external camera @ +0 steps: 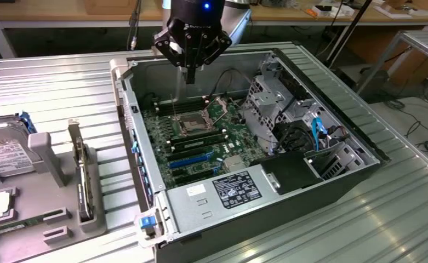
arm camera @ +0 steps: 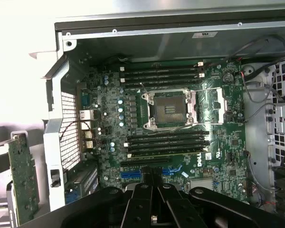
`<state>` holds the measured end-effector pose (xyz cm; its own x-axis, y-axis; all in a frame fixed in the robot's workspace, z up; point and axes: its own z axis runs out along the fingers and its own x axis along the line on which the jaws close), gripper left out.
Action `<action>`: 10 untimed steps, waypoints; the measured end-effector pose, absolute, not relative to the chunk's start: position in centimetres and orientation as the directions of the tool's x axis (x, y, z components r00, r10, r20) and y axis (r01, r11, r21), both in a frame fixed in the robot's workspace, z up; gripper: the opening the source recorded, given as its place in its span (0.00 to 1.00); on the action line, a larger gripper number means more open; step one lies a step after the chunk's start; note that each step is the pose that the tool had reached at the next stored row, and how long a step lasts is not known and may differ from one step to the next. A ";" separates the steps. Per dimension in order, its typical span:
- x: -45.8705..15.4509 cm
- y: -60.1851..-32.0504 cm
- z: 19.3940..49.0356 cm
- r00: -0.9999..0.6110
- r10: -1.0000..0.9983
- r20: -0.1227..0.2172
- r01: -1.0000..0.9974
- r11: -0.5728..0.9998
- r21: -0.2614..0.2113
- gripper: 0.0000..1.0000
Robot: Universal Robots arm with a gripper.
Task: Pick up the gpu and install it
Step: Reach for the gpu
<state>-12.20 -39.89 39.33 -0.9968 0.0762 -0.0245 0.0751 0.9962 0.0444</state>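
On the exterior view's left, the gpu (external camera: pixel 84 183) stands on edge in a slot of a grey holder (external camera: pixel 49 159) on the ribbed metal bench (external camera: pixel 53 82), between a hard drive (external camera: pixel 1 156) and the open computer case (external camera: pixel 221 213). It is a thin dark card with a narrow silver bracket (external camera: pixel 73 136) upright at its far end. Its long axis runs from near to far, alongside the case's rear wall. The exterior view gives it edge-on. In the wrist view the gpu (arm camera: pixel 21 175) turns its broad face, a greenish board dotted with small parts. The pincer (external camera: pixel 190 76) hangs above the case's far side, over the motherboard (arm camera: pixel 180 118). In the wrist view the pincer (arm camera: pixel 152 185) has its fingers pressed together, pinching nothing.
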 end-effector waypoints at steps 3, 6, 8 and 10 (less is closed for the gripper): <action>-12.4 -39.9 39.3 -0.997 0.076 -0.024 0.075 0.996 0.044 0.11; -12.8 -39.9 39.3 -0.997 0.076 -0.024 0.075 0.996 0.044 0.11; -13.2 -39.9 39.3 -0.997 0.076 -0.024 0.075 0.996 0.044 0.11; -13.5 -39.9 39.3 -0.997 0.076 -0.025 0.075 0.996 0.044 0.11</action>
<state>-13.47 -39.91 39.33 -0.9968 0.0763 -0.0245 0.0751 0.9962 0.0444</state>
